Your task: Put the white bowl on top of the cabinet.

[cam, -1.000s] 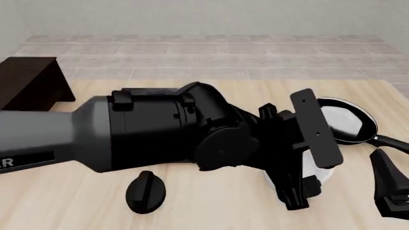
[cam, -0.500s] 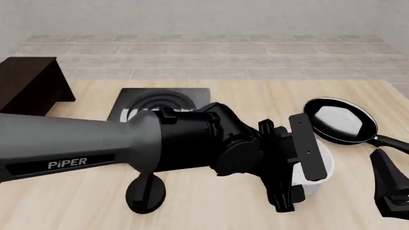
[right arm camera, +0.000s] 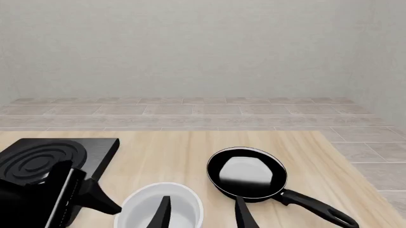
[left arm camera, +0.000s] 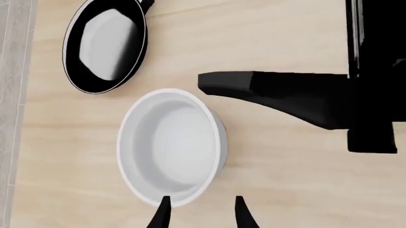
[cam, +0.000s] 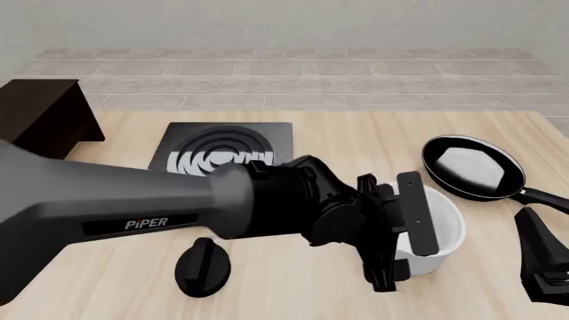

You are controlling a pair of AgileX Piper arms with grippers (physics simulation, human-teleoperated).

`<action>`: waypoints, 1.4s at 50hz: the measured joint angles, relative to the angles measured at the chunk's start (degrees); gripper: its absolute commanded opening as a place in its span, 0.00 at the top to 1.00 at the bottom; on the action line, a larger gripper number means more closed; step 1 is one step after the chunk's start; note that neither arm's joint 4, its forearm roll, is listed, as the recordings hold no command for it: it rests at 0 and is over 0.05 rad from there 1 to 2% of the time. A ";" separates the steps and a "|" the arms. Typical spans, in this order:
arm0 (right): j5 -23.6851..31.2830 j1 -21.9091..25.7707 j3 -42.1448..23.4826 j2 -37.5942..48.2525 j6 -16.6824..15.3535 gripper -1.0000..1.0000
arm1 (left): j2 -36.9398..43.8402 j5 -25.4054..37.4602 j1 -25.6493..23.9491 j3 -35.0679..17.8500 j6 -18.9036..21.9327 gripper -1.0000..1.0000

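Observation:
The white bowl (cam: 444, 230) stands on the table in front of the pan; it also shows in the left wrist view (left arm camera: 171, 147) and the right wrist view (right arm camera: 159, 211). My left gripper (cam: 406, 248) is open at the bowl's left wall. In the left wrist view (left arm camera: 201, 216) one fingertip (left arm camera: 163, 211) lies over the rim and the other outside it. I cannot tell whether they touch. My right gripper (cam: 542, 263) is open and empty, right of the bowl (right arm camera: 203, 216). The dark cabinet (cam: 40, 117) stands at the far left.
A black frying pan (cam: 471, 168) lies behind and right of the bowl, handle towards the right edge. A black stove plate (cam: 222, 150) with rings lies mid-table. A black knob (cam: 202, 267) lies near the front. The left arm (cam: 160, 213) spans the table's left half.
My left arm has swung towards the front and lowered, uncovering the stove plate. Its gripper has come down onto the bowl's left side. The right arm has not moved.

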 measured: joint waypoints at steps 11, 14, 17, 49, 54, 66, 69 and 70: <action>0.24 0.00 -0.11 -0.12 0.00 0.00 | 1.42 -0.16 0.81 -0.61 1.60 0.00; 0.22 0.00 -0.10 -0.13 -0.01 0.00 | 1.75 -0.08 0.95 -0.89 2.05 0.00; 0.22 0.01 -0.10 -0.13 -0.01 0.00 | 2.08 -0.03 0.96 -1.02 2.61 0.00; 0.11 0.01 -0.01 -0.10 0.00 0.00 | 5.87 -1.46 2.07 -2.27 10.09 0.00; 0.11 0.01 0.00 -0.10 0.00 0.00 | 6.48 -1.40 2.21 -3.04 10.80 0.00; 0.11 0.01 0.00 -0.10 0.01 0.00 | 8.47 -1.54 2.75 -4.00 13.63 0.00; 0.11 0.01 0.00 -0.10 0.00 0.00 | 9.00 -1.58 2.78 -4.16 14.19 0.00; 0.11 0.01 0.00 -0.10 0.00 0.00 | 9.18 -1.54 2.79 -4.29 14.30 0.00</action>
